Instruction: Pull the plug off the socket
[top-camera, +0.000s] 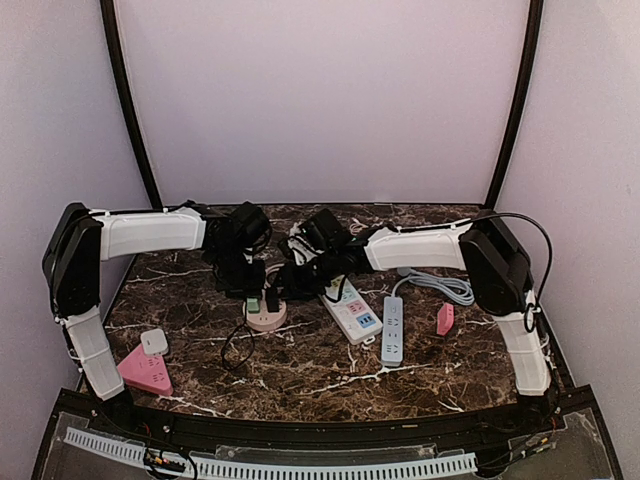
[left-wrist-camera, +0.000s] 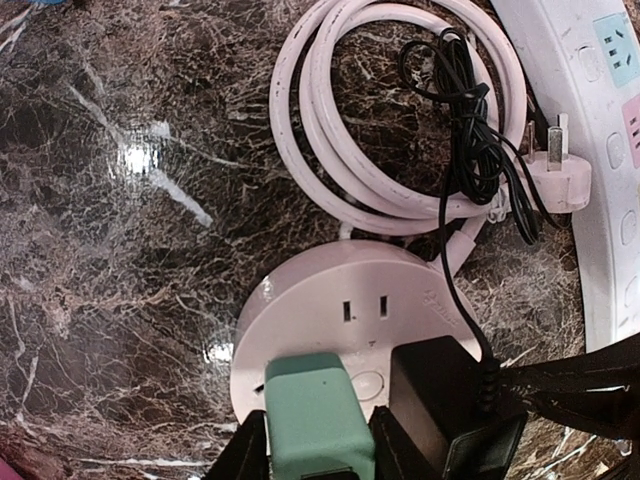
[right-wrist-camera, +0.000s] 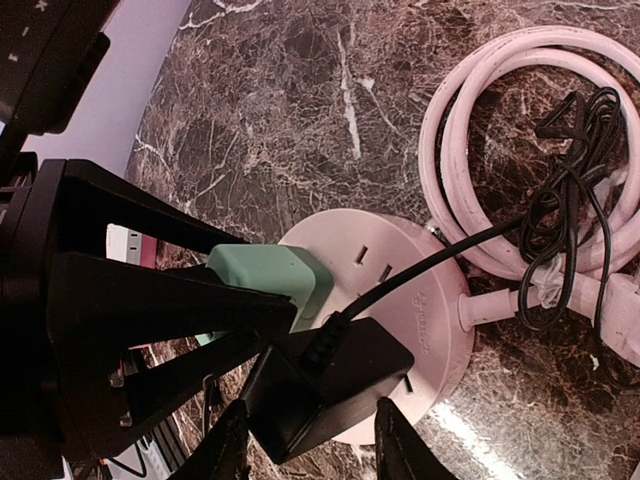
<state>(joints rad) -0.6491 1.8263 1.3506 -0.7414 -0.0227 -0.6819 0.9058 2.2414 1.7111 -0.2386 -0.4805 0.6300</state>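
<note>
The socket (left-wrist-camera: 330, 300) is a round, pale pink disc lying flat on the dark marble tabletop (left-wrist-camera: 120, 250), near its middle. In the left wrist view a green plug (left-wrist-camera: 315, 410), a boxy mint block, stands seated in the disc's face at 6 o'clock. A black plug (left-wrist-camera: 435, 385), a squarish adapter, sits just beside it at about 4 o'clock. A free two-slot outlet shows near the disc's centre. The socket's thick pale cord (left-wrist-camera: 320, 130) lies coiled at 12 o'clock, and the black plug's thin black cord (left-wrist-camera: 462, 200) runs up over that coil.
</note>
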